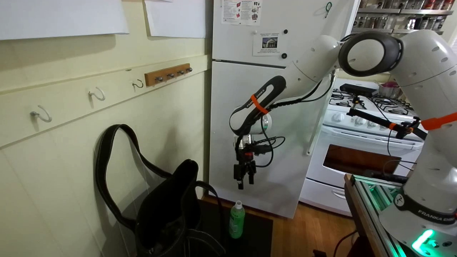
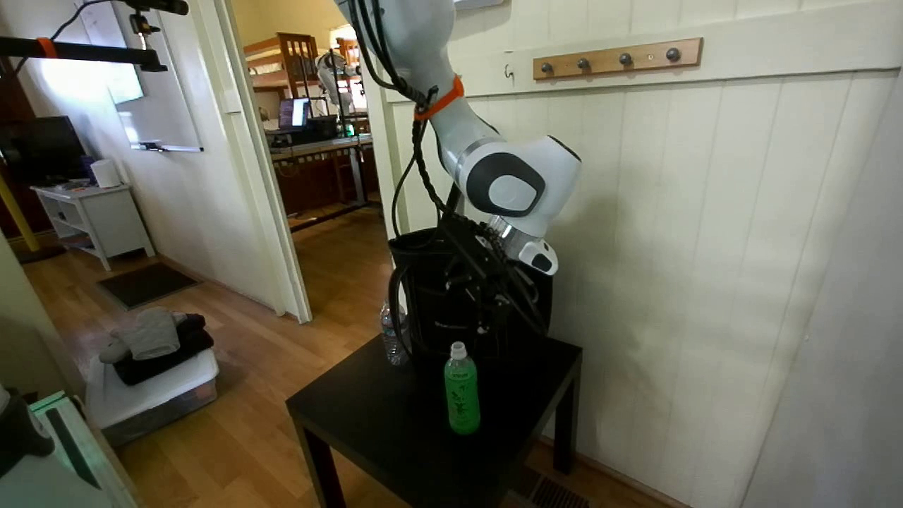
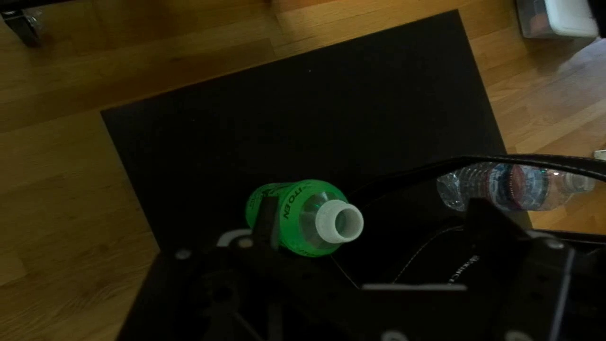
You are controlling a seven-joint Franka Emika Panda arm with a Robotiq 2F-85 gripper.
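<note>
Black and two-fingered, my tool (image 3: 374,203) is filling the foreground of the wrist view, its jaws standing wide apart. Below it I am looking down on an upright plastic bottle with a green wrapper and a white top (image 3: 305,215). One finger is overlapping the bottle's side from this angle, but in an exterior view the fingertips are hanging higher than its top, apart from it. That bottle is standing on a low black rectangular counter (image 2: 381,416). Near it, a large black tote bag with long straps and pale stitching (image 1: 160,200) is resting on the counter, close to a cream panelled wall (image 2: 670,212). I am also seeing a clear plastic water bottle with a blue and red label (image 3: 518,187); it is standing next to the bag near the counter's edge, a strap partly crossing it. My white jointed arm (image 1: 307,67) is hanging bent in front of a white refrigerator (image 1: 242,78), and a white gas stove (image 1: 357,150) is standing nearby. In both exterior views a wooden rack with four round knobs (image 2: 618,61) is hanging on the wall.
</note>
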